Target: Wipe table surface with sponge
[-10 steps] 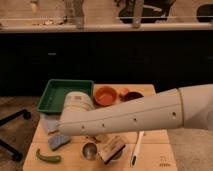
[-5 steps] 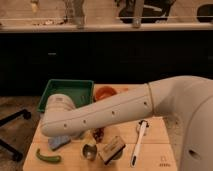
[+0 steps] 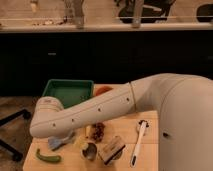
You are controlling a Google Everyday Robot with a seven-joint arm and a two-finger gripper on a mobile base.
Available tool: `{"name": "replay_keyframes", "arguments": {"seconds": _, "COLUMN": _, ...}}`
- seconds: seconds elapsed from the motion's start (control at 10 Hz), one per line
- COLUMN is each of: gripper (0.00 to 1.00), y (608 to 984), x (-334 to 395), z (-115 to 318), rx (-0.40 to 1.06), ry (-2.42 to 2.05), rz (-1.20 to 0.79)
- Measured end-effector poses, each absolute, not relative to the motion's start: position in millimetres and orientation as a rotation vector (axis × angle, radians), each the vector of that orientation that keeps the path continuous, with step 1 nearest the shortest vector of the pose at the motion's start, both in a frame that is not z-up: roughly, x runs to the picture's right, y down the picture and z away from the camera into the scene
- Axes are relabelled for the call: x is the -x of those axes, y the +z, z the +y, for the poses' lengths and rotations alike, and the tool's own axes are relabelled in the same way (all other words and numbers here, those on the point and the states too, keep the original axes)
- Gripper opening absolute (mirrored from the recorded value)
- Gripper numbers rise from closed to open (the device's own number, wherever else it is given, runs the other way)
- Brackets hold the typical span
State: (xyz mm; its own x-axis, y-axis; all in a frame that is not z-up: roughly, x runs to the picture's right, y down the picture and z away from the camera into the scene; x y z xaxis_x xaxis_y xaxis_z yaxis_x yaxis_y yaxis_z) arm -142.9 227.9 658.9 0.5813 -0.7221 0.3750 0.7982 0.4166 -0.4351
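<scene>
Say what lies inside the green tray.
Only the green tray's bare floor shows; the arm covers its near edge. The gripper partly shows beneath the arm, between the blue cloth and the metal cup.

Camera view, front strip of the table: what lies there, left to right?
Green vegetable → pale blue cloth → small metal cup → wooden brush block → white long-handled brush. Claw partly in view below the arm, between the cloth and the cup.

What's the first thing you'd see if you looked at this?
The huge white robot arm grabs the eye first, stretching from the right across the wooden table to its left side, where its gripper partly shows below the arm. Next comes the bright green tray at the table's back left, then the white brush lying front right.
</scene>
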Motion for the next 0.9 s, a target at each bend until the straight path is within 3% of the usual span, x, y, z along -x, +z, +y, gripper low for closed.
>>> {"name": "replay_keyframes", "arguments": {"seconds": 0.6, "gripper": 0.8, "y": 660, "x": 136, "z": 230, "rx": 0.628, "ry": -0.937, "rz": -0.131}}
{"name": "replay_keyframes", "arguments": {"seconds": 0.9, "gripper": 0.8, "y": 670, "x": 121, "z": 252, "rx": 0.637, "ry": -0.874, "rz": -0.126}}
